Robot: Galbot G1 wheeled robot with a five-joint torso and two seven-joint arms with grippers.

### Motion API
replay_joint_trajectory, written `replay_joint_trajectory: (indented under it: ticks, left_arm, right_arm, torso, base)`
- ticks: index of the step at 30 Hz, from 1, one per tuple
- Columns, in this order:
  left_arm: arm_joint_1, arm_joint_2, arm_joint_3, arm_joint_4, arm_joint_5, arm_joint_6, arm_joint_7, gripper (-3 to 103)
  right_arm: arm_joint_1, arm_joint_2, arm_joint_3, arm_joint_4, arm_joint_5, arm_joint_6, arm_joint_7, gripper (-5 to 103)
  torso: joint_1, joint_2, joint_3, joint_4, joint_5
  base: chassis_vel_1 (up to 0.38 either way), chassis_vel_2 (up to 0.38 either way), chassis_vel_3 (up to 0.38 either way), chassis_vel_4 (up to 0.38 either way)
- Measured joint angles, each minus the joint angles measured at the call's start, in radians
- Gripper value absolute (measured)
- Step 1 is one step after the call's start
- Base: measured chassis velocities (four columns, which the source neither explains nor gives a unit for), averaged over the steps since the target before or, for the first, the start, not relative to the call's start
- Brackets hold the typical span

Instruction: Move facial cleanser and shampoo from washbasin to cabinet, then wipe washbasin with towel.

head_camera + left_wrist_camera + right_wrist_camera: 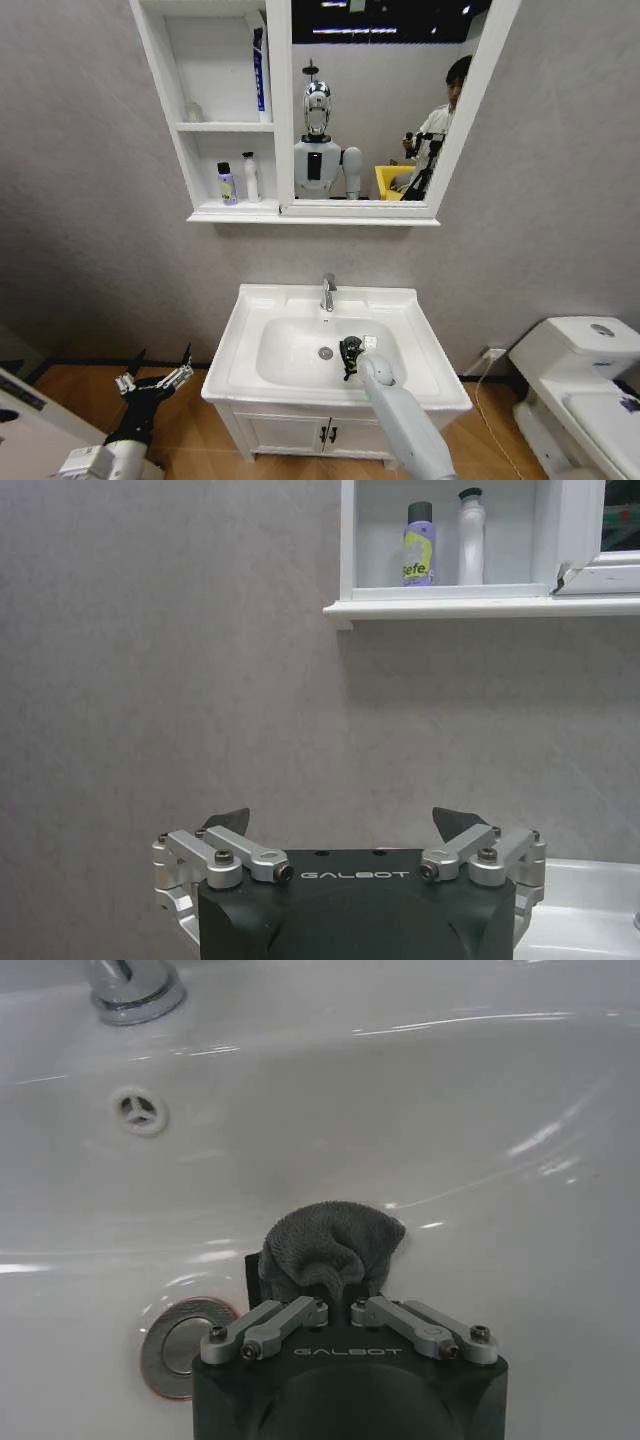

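The white washbasin [420,350] stands below the wall cabinet [160,70]. My right gripper [352,362] reaches into the bowl, right of the chrome drain [325,352]. In the right wrist view this gripper [335,1298] is shut on the bunched dark grey towel [330,1245], which presses on the bowl wall [480,1110]. A purple bottle [227,184] and a white bottle [250,177] stand on the cabinet's lowest shelf; I cannot tell which is the shampoo and which the facial cleanser. My left gripper [155,372] hangs open, left of the basin.
A blue and white tube [259,70] leans in the cabinet's upper compartment. The chrome tap [328,291] rises at the basin's back rim. A white toilet [585,380] stands to the right. The two-door vanity [320,432] sits under the basin.
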Motion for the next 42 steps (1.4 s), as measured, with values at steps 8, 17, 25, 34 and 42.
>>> replay_joint_trajectory:
  ticks: [8, 17, 25, 34, 42]
  left_arm:
    - [0.0, 0.0, 0.0, 0.0, 0.0, 0.0, 0.0, 100]
    - [0.0, 0.0, 0.0, 0.0, 0.0, 0.0, 0.0, 100]
    - [0.0, 0.0, 0.0, 0.0, 0.0, 0.0, 0.0, 100]
    - [0.0, 0.0, 0.0, 0.0, 0.0, 0.0, 0.0, 100]
    - [0.0, 0.0, 0.0, 0.0, 0.0, 0.0, 0.0, 100]
  right_arm:
    - [0.075, 0.119, -0.045, -0.078, -0.01, 0.001, -0.02, 5]
    - [0.078, 0.124, -0.013, -0.097, 0.004, -0.006, -0.024, 5]
    - [0.014, 0.021, 0.055, -0.018, 0.021, -0.012, -0.013, 5]
    - [0.052, 0.08, 0.051, -0.079, -0.01, 0.006, -0.033, 5]
    - [0.092, 0.159, 0.034, -0.15, -0.048, 0.027, -0.075, 5]
  torso:
    - [0.0, 0.0, 0.0, 0.001, 0.0002]
    - [0.0, 0.0, 0.0, 0.001, 0.0002]
    - [0.0, 0.0, 0.0, 0.0007, 0.0002]
    - [0.0, 0.0, 0.0, 0.0004, 0.0002]
    - [0.0, 0.0, 0.0, 0.0007, 0.0]
  base:
    - [0.0, 0.0, 0.0, 0.0]
    - [0.0, 0.0, 0.0, 0.0]
    - [0.0, 0.0, 0.0, 0.0]
    - [0.0, 0.0, 0.0, 0.0]
    - [0.0, 0.0, 0.0, 0.0]
